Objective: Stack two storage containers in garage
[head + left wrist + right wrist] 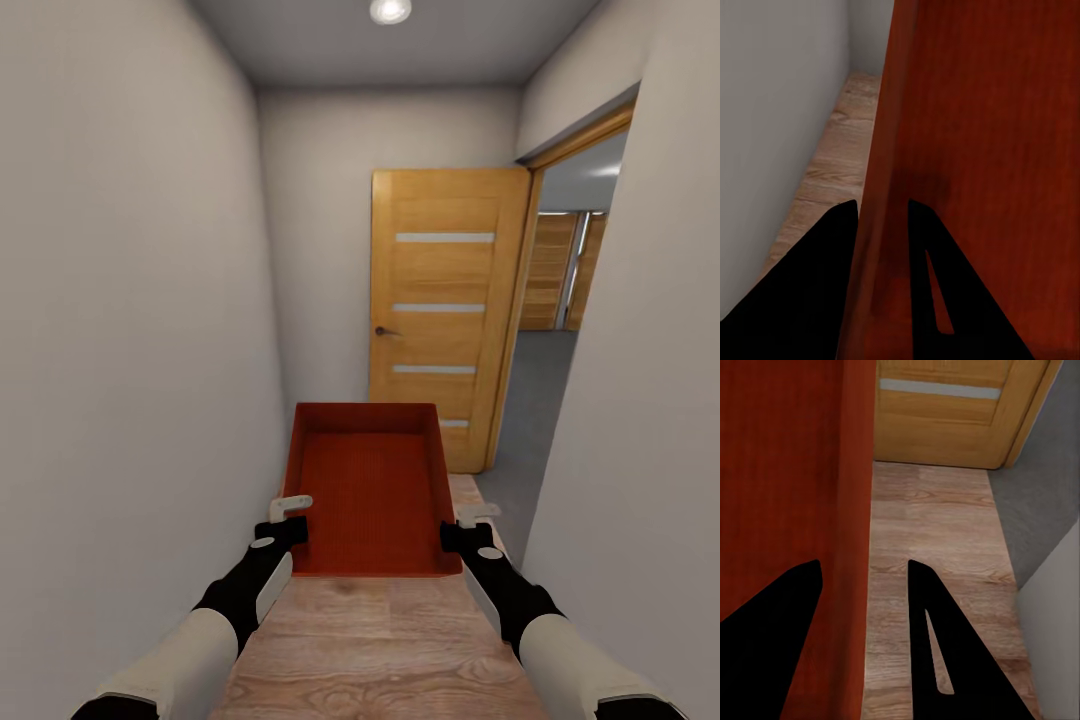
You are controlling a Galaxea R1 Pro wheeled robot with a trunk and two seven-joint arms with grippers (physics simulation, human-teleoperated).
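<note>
One orange-red storage container (368,490) hangs tilted, its far end raised, in front of me above light wood planks, its open top facing up. My left gripper (290,518) is shut on its left side wall near the close corner, and my right gripper (462,525) is shut on its right side wall. In the left wrist view the red wall (881,187) runs between the two black fingers (810,300) of the left gripper (881,214). In the right wrist view the container's wall (855,472) lies between the fingers (945,645) of the right gripper (862,566).
I stand in a narrow hallway with pale walls close on the left (130,350) and right (640,450). Ahead, a wooden door (445,310) stands open against the end wall. A doorway (540,380) at the right leads onto a grey floor.
</note>
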